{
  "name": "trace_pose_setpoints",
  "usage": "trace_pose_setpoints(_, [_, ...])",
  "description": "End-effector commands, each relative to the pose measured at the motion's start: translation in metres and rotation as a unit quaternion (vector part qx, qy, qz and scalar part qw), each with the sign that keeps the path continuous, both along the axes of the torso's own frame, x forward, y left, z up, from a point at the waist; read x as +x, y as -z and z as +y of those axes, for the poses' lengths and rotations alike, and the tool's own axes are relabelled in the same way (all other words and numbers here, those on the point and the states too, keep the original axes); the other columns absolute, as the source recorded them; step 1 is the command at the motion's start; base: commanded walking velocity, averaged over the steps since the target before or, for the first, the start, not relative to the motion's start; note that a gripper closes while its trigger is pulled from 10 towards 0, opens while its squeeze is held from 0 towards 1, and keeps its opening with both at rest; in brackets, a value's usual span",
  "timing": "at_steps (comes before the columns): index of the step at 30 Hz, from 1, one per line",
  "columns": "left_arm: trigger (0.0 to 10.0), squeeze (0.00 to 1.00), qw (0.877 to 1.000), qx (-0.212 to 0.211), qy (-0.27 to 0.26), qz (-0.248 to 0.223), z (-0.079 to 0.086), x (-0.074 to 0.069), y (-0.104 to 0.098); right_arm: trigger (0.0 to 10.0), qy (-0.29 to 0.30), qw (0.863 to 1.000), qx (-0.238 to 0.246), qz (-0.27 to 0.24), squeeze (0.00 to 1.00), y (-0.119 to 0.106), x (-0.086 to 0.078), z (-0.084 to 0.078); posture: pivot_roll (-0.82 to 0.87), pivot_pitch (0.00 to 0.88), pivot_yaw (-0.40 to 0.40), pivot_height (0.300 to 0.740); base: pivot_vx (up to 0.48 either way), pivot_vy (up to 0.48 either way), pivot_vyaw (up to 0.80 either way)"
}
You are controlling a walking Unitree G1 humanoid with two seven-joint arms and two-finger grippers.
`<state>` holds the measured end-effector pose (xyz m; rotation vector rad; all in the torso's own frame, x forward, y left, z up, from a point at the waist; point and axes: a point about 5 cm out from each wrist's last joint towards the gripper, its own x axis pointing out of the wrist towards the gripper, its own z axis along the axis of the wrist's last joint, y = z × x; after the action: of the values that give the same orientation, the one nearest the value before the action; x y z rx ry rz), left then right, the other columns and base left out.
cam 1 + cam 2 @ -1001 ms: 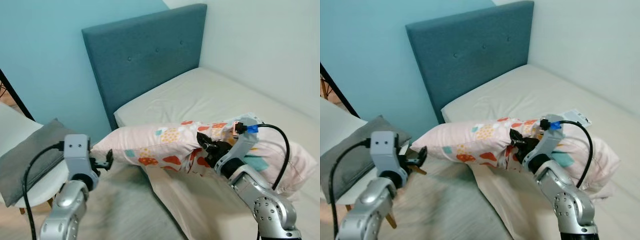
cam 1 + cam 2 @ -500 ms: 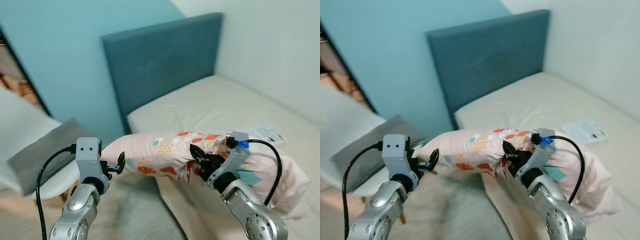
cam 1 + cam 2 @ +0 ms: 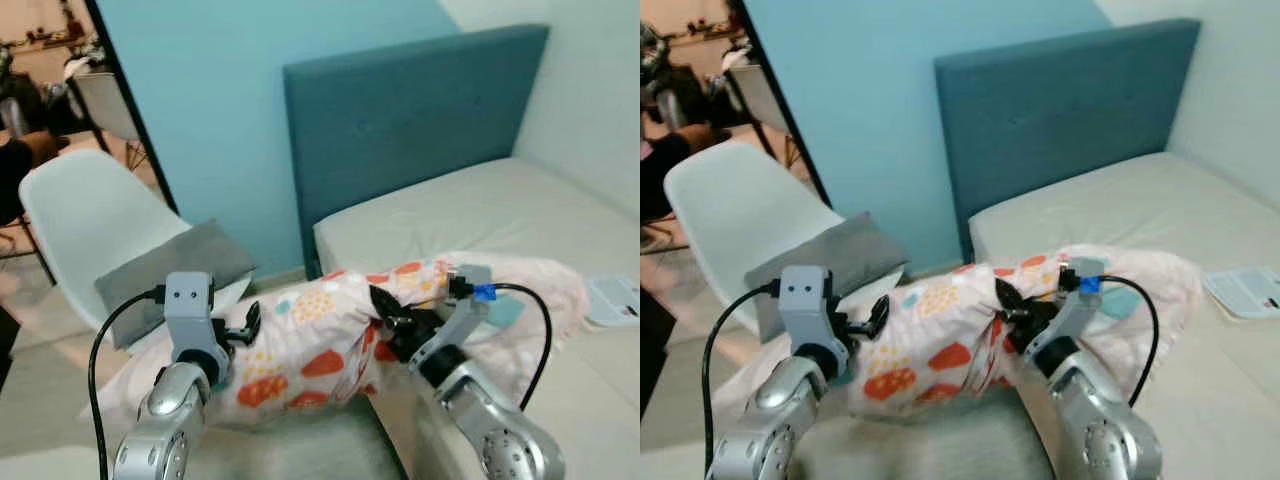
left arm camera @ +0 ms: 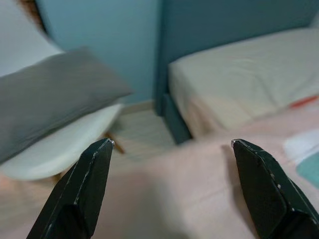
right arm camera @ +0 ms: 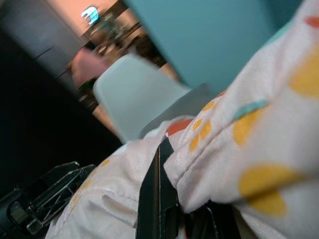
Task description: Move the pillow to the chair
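The long pale-pink pillow printed with red, yellow and teal shapes [image 3: 320, 345] is hanging in the air in front of the robot, off the cream mattress [image 3: 470, 215] and stretching from beside the bed's corner toward the white moulded plastic chair [image 3: 85, 225]. The right gripper [image 3: 385, 318] is pinching a bunched fold near the pillow's middle, its 2 black fingers pressed together on the fabric; in the right wrist view 1 black finger [image 5: 155, 199] is lying tight against a seam of the patterned cloth. The left gripper [image 3: 245, 325] is sitting at the pillow's left portion with its fingers spread, and in the left wrist view the 2 fingertips [image 4: 94, 164] are standing wide apart above pink fabric without closing on it. A flat grey cushion [image 3: 175, 275] is resting on the chair's seat, just beside the pillow's left end. A teal upholstered headboard [image 3: 410, 120] is standing against the blue wall, and a white printed leaflet [image 3: 615, 298] is lying on the mattress at the far right.
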<state>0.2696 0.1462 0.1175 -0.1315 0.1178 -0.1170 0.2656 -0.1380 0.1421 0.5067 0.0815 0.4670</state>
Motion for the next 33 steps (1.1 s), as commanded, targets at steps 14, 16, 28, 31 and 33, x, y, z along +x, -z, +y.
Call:
trace_pose_setpoints(14, [10.0, 0.0, 1.0, 0.005, 0.025, 0.005, -0.004, 0.001, 0.009, 10.0, 0.015, 0.999, 0.024, -0.038, 0.0, -0.005, 0.002, -0.005, -0.06, 0.0, 0.046, 0.727, 0.0, 0.0, 0.76])
trace_pose_setpoints(16, [10.0, 0.0, 1.0, 0.002, 0.026, 0.003, -0.004, -0.001, 0.009, 10.0, 0.033, 0.999, 0.001, -0.031, 0.0, 0.001, -0.003, -0.01, -0.06, 0.0, 0.043, 0.727, 0.0, 0.0, 0.76])
trace_pose_setpoints(28, [10.0, 0.0, 0.998, -0.029, 0.051, -0.012, -0.009, -0.002, 0.006, 10.0, 0.2, 0.969, -0.145, 0.007, 0.0, 0.019, -0.011, -0.055, -0.06, 0.0, 0.028, 0.727, 0.0, 0.0, 0.76])
trace_pose_setpoints(31, [10.0, 0.0, 0.999, -0.02, 0.043, -0.02, -0.007, -0.004, 0.004, 10.0, 0.188, 0.968, -0.163, -0.002, 0.0, 0.019, -0.01, -0.053, -0.06, 0.0, 0.025, 0.727, 0.0, 0.0, 0.76])
trace_pose_setpoints(33, [10.0, 0.0, 0.999, -0.023, 0.035, -0.022, -0.005, -0.004, 0.004, 10.0, 0.174, 0.969, -0.177, -0.014, 0.0, 0.018, -0.008, -0.049, -0.06, 0.0, 0.016, 0.727, 0.0, 0.0, 0.74])
